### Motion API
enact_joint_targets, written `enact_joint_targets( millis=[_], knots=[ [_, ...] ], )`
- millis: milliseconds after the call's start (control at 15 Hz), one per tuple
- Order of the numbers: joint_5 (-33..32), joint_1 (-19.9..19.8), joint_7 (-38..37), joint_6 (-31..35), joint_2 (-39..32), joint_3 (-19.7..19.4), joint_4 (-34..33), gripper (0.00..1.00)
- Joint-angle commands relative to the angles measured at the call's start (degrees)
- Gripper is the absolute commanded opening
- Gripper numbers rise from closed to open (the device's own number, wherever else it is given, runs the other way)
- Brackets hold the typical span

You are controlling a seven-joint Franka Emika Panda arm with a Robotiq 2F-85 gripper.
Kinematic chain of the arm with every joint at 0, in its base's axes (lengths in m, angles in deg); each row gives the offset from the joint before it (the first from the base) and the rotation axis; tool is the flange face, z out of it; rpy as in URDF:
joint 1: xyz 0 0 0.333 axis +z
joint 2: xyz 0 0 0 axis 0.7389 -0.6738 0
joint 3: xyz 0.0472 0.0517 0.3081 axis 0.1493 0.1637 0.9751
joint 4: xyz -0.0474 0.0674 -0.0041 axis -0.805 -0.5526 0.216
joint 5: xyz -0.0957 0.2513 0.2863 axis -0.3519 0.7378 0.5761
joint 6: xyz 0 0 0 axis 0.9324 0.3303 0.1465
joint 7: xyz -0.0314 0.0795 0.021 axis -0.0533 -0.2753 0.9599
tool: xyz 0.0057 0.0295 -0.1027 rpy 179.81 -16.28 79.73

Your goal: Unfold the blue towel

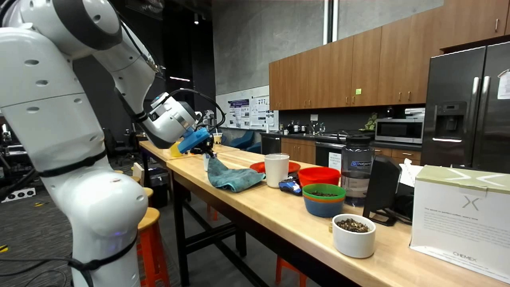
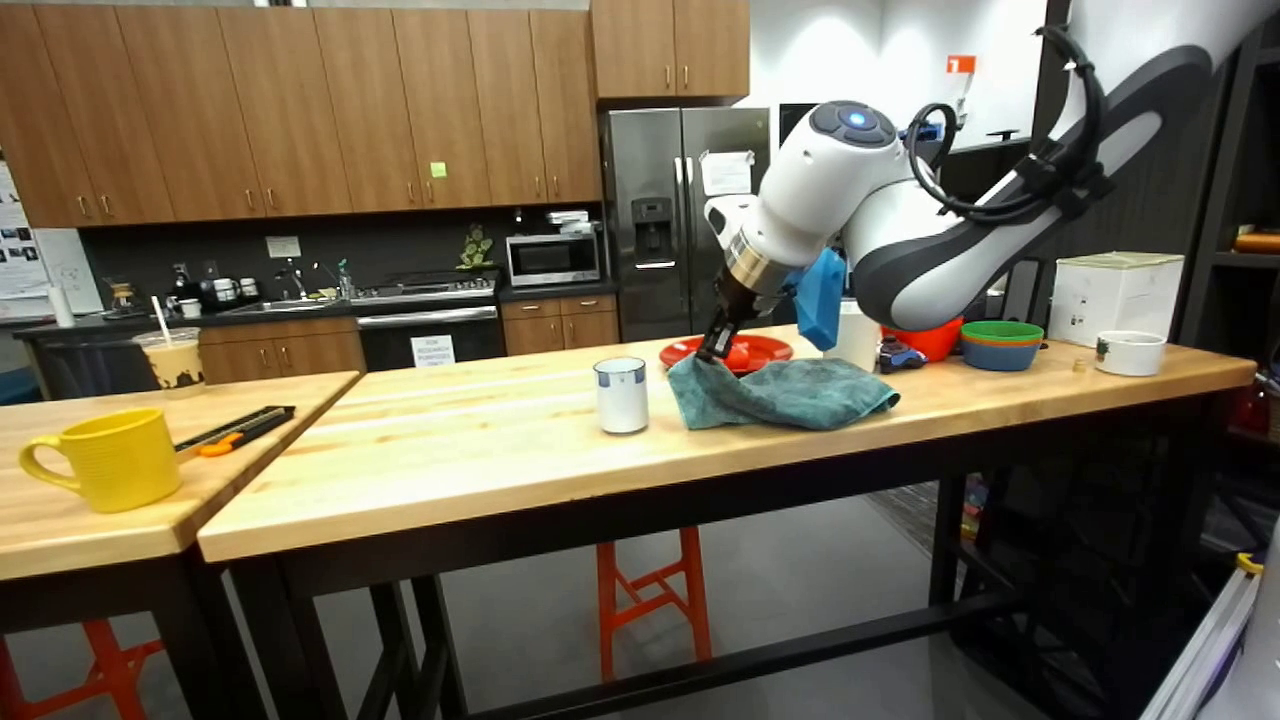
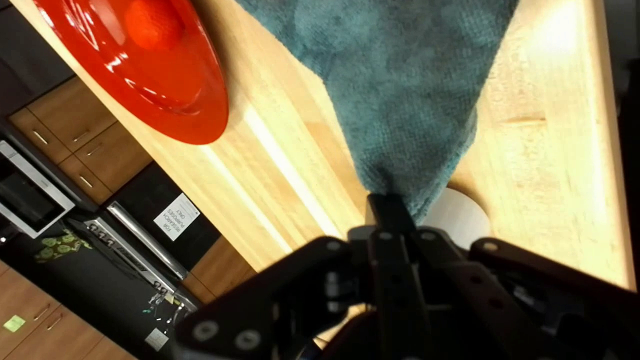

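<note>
The blue-green towel (image 1: 235,178) lies bunched and folded on the wooden table, near its long edge. It also shows in an exterior view (image 2: 800,392), with one corner raised off the table. My gripper (image 2: 712,352) is at that raised corner and its fingers are closed together on it. In the wrist view the towel (image 3: 405,85) narrows to a point at the fingertips (image 3: 387,200), which pinch it. The rest of the towel sags down and rests on the table. Its underside and inner folds are hidden.
A white cup with blue squares (image 2: 622,397) stands close beside the raised corner. A red plate (image 3: 200,115) with an orange-red ball (image 3: 152,24) lies behind the towel. A white mug (image 1: 276,171), stacked bowls (image 1: 322,205) and a bottle (image 1: 356,179) stand beyond its other end.
</note>
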Motion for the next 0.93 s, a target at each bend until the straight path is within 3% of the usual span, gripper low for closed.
enact_joint_targets(
  millis=[0, 67, 267, 533, 667, 800, 867],
  knots=[
    [0.87, 0.56, 0.98, 0.19, -2.15, 0.02, -1.19, 0.17],
    [1.08, 0.62, 0.94, 0.26, -2.13, -0.1, -0.85, 0.27],
    [3.67, 1.43, 2.44, 1.33, -1.8, -1.44, 0.89, 0.43],
    [12.08, 3.31, 8.14, 1.72, -0.32, -5.14, 4.73, 0.71],
    [18.21, 6.75, 14.37, -2.36, 0.22, -9.83, 6.43, 0.85],
    [22.19, 7.25, 20.14, -9.28, 2.03, -12.38, 7.33, 0.98],
    [23.06, 7.33, 22.23, -12.74, 3.28, -13.68, 7.5, 1.0]
  ],
)
